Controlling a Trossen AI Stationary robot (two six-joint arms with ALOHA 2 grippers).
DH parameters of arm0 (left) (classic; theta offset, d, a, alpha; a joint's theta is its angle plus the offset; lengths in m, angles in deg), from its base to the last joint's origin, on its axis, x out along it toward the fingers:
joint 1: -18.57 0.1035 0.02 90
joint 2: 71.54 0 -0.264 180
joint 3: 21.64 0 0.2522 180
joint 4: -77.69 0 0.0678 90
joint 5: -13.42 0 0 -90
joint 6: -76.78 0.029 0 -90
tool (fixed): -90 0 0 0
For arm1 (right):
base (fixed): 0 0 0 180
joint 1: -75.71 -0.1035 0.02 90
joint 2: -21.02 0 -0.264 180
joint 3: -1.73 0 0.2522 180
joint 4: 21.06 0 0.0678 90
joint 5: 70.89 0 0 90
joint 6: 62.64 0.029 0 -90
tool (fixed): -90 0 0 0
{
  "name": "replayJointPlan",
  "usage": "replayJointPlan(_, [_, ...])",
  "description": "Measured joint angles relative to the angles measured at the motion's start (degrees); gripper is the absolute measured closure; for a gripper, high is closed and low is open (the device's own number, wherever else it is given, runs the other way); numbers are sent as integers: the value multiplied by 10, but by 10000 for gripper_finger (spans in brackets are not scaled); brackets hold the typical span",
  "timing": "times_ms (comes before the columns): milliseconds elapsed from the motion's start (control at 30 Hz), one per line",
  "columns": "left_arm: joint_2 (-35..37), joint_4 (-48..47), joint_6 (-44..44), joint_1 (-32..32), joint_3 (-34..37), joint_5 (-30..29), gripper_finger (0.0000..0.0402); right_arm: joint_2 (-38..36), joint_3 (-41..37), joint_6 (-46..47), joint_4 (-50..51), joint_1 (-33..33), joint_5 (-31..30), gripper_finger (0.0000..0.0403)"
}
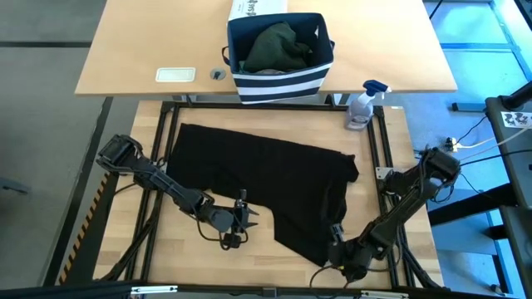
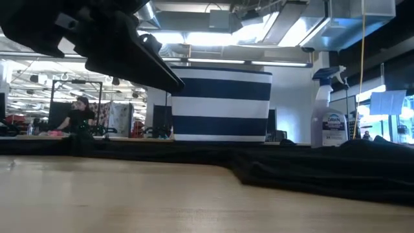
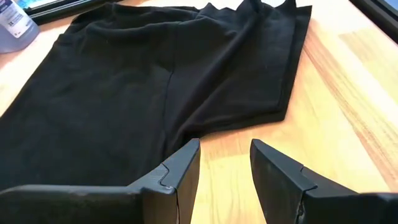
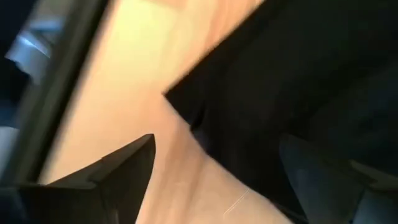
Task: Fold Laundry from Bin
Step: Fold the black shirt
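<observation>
Spreading black garment [image 1: 274, 178] lies flat mid-surface; your right gripper [image 1: 337, 241] straddles its near corner, fingers released, left gripper [image 1: 246, 216] half-open, empty. Close sloppily and you bunch the hem.

Count at this moment, places taken from the striped bin [image 1: 281, 79].

- Bins: one.
- Garments: two seen. One dark green garment [image 1: 277, 47] lay inside the bin; one black garment [image 1: 266, 178] lay spread on the table in front of it.
- Spray bottles: one [image 1: 363, 103], just beside the bin's right front corner.
- White boxes: one [image 1: 259, 8], behind the bin.
- Robot arms: two.
</observation>
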Motion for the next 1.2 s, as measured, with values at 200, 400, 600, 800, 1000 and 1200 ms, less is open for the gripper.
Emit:
replayJointPlan(200, [0,-1,-8,3,0,-1,265,58,26,-38,9,-1,-23,53])
replayJointPlan(400, [0,-2,-9,4,0,-1,265,83,77,-70,72,-3,-111,58])
replayJointPlan(600, [0,-1,-9,4,0,-4,265,90,82,-87,86,0,-169,121])
replayJointPlan(800, [0,3,-9,4,0,-4,265,91,81,-88,85,1,-157,221])
replayJointPlan(1000, [0,4,-9,4,0,-4,265,91,90,-87,88,1,-99,326])
replayJointPlan(1200, [0,16,5,4,0,8,265,91,139,-83,149,1,-107,392])
